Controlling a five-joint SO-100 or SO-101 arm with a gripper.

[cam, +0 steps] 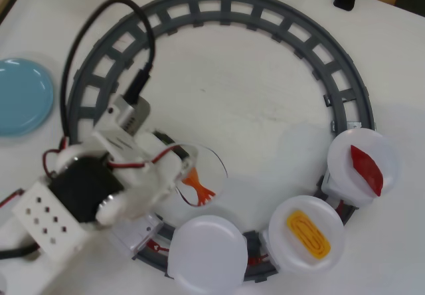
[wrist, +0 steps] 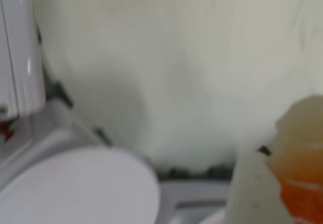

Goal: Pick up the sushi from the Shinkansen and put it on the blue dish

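In the wrist view the sushi (wrist: 298, 163) fills the lower right corner, blurred, beside an empty white plate (wrist: 81, 188). From overhead, the tool (cam: 178, 169) holds the sushi (cam: 198, 187) in the air inside the track ring; only the tail shows. This looks like the carry step. Next comes the rest of the carry to the blue dish (cam: 20, 96), well apart at left.

The blue dish (cam: 23, 96) is plain light blue. The track (cam: 265, 17) is grey. The sushi (cam: 197, 185) shows a red-orange tail. One white plate (cam: 309, 234) carries a yellow piece (cam: 308, 232), another a dark-red piece (cam: 367, 169).
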